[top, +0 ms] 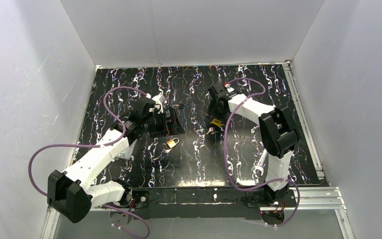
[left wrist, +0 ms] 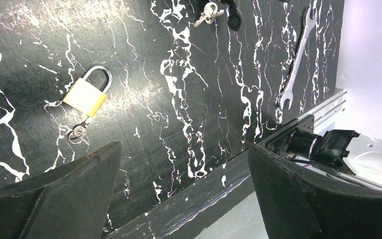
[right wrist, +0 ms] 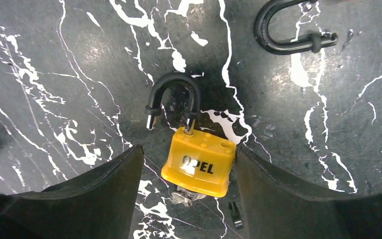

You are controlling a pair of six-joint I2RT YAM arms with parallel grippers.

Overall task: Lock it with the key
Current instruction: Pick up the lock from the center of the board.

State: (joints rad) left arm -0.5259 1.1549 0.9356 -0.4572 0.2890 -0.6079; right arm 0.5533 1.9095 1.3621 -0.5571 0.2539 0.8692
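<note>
A yellow padlock (right wrist: 199, 162) with a black shackle (right wrist: 173, 97) lies on the black marbled table (right wrist: 54, 59). One shackle leg is out of the body, so it stands unlocked. A silver key (right wrist: 186, 196) sticks out of its underside. My right gripper (right wrist: 189, 149) is open and straddles the padlock body: the right finger (right wrist: 278, 199) is against its side, the left finger (right wrist: 94, 199) a little apart. From above, the right gripper (top: 215, 113) is over the yellow padlock (top: 216, 122). My left gripper (left wrist: 184, 145) is open and holds nothing.
A brass padlock (left wrist: 87, 94) with a key (left wrist: 78, 132) at its base lies near the left gripper (top: 171, 119). A silver wrench (left wrist: 296, 59) lies toward the right arm's base. A red padlock with an open black shackle (right wrist: 288, 30) lies beyond the yellow padlock. White walls enclose the table.
</note>
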